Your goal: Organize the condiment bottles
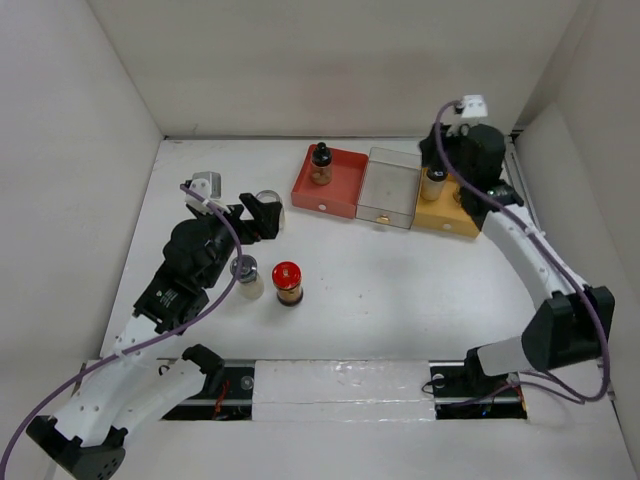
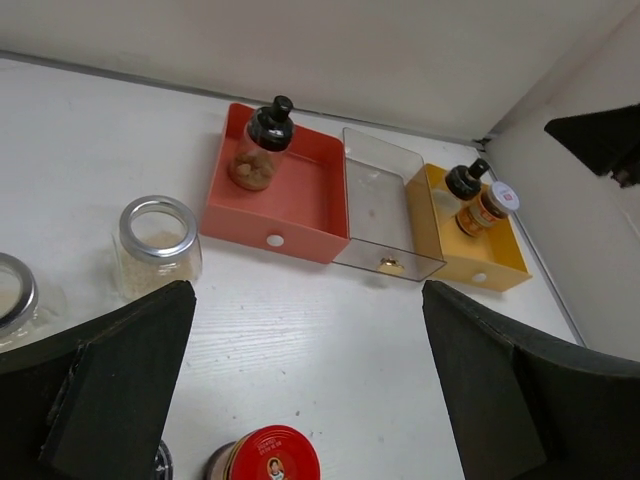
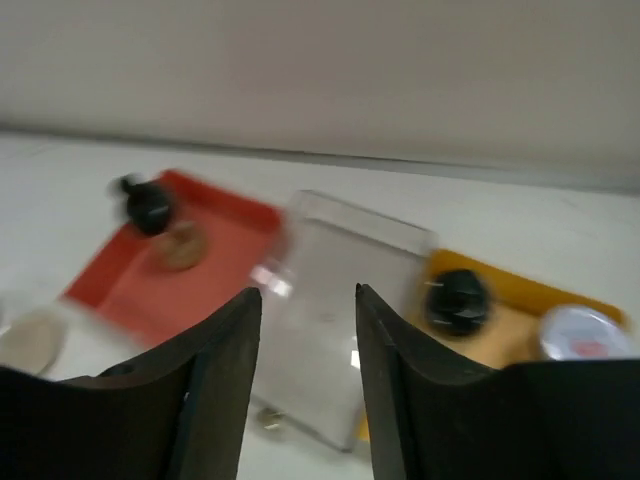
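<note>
A red-capped dark bottle [image 1: 287, 282] and a silver-lidded clear jar [image 1: 244, 275] stand on the table in front of my left arm. A clear jar with a silver rim [image 1: 268, 200] stands just beyond my left gripper [image 1: 260, 222], which is open and empty; in the left wrist view [image 2: 305, 380] the red cap [image 2: 272, 455] lies below the gap. A black-capped amber bottle [image 1: 320, 163] stands in the red tray [image 1: 345, 190]. Another black-capped bottle [image 1: 433, 183] stands in the yellow tray [image 1: 450, 218], beside a white-lidded jar [image 2: 503, 195]. My right gripper [image 1: 452, 160] hovers over the yellow tray, open and empty [image 3: 308, 330].
A clear grey tray [image 1: 390, 190] sits between the red and yellow trays, with nothing in it. White walls enclose the table on the left, back and right. The right wrist view is blurred.
</note>
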You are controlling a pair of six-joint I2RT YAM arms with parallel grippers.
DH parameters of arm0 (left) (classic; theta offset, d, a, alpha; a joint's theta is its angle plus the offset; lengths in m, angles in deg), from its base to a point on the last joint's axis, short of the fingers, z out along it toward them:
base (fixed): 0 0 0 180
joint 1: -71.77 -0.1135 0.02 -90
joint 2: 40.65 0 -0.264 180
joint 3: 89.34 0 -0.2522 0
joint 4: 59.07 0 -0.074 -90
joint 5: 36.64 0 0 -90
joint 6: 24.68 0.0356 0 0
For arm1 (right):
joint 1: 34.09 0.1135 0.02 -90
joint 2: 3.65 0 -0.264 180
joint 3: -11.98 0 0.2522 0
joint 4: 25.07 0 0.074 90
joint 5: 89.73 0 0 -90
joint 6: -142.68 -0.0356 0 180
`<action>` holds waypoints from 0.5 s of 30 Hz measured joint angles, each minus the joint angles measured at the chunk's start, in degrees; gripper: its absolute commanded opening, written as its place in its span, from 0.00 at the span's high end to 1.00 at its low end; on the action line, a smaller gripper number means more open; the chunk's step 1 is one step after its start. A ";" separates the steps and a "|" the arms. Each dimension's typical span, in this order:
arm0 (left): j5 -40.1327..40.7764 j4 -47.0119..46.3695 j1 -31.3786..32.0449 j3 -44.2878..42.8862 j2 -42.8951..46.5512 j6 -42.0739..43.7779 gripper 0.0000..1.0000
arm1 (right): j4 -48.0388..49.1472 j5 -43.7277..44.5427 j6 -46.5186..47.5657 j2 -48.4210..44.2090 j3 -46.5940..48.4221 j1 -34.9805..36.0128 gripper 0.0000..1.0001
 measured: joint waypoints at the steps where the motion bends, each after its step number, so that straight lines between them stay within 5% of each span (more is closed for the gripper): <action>1: 0.81 0.09 0.00 0.00 0.17 -0.04 0.07 | 1.60 -1.95 0.46 -2.05 -1.33 3.67 0.53; 2: 1.66 0.22 0.00 0.00 0.35 -0.11 0.07 | 2.64 -3.96 1.27 -3.45 -2.49 7.45 0.50; 3: 2.62 0.24 0.00 0.00 0.57 -0.17 0.07 | 3.50 -6.14 2.03 -4.35 -3.72 11.61 0.31; 6: 5.40 0.42 0.00 0.00 1.16 -0.42 0.05 | 3.85 -12.28 4.68 -5.18 -7.85 22.25 0.00; 15: 9.44 1.36 0.00 0.00 2.40 -1.11 0.01 | -2.71 -19.96 13.81 -0.74 -9.92 44.22 0.00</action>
